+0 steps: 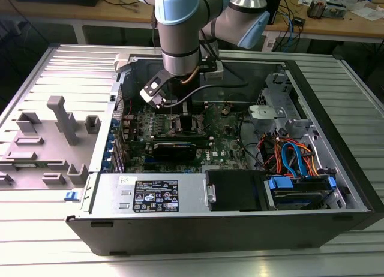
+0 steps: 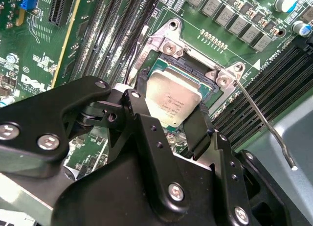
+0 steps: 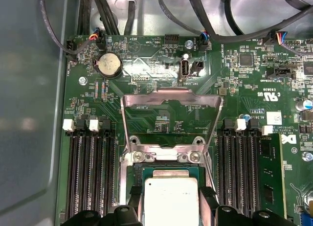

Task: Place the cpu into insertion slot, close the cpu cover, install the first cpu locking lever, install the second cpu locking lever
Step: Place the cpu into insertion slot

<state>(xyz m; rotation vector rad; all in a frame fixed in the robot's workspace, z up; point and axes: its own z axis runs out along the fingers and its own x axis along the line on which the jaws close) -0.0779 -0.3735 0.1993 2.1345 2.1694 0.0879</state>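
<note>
The cpu (image 2: 172, 96) is a silver-grey square chip sitting level in or just over the insertion slot (image 2: 198, 69) on the green motherboard (image 1: 225, 146). My gripper (image 2: 171, 104) is shut on the cpu, with one black finger (image 2: 141, 85) against each of two opposite edges. In the first wrist view the cpu (image 3: 170, 200) lies between the fingers (image 3: 208, 202) of the gripper (image 3: 171, 205). The cpu cover (image 3: 171, 97) stands raised open behind the slot (image 3: 139, 170). A thin locking lever (image 2: 266, 125) sticks out free from one socket corner. In the exterior view the gripper (image 1: 183, 118) reaches down into the case.
Black memory slots (image 3: 88, 172) run along both sides of the socket. A long black graphics card (image 1: 180, 148) lies nearer the camera, with a power supply (image 1: 153, 194) in front of it. Blue and orange cables (image 1: 294, 160) fill the exterior view's right. A grey fixture (image 1: 51, 139) lies outside the case.
</note>
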